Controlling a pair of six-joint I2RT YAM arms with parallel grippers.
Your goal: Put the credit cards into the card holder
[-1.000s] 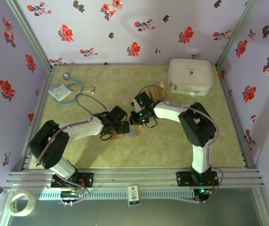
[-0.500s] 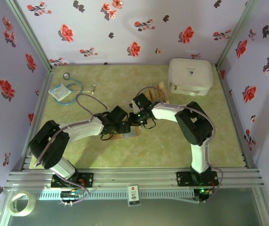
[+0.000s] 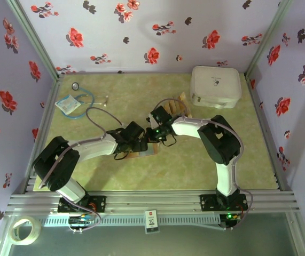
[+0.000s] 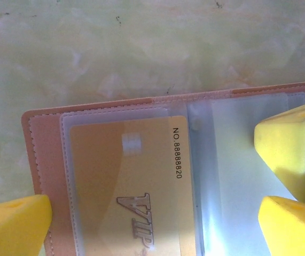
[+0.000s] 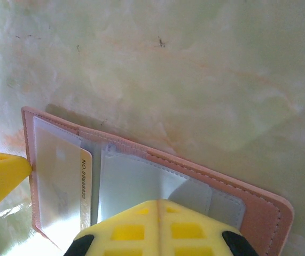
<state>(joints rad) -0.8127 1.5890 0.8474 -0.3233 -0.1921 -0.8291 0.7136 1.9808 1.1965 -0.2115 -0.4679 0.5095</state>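
The left arm (image 3: 85, 148) and right arm (image 3: 195, 127) are white with black joints, grey cables, yellow tool fingers (image 4: 288, 229).

Seen from above, two robot arms reach inward from their bases, elbows bent outward, so that their wrists nearly meet in the middle. The left gripper (image 3: 140, 144) points to the right, low, with its yellow fingers (image 4: 14, 224) spread wide apart. The right gripper (image 3: 155, 136) angles left and downward, its yellow fingers (image 5: 157, 226) pressed together with no gap between them.
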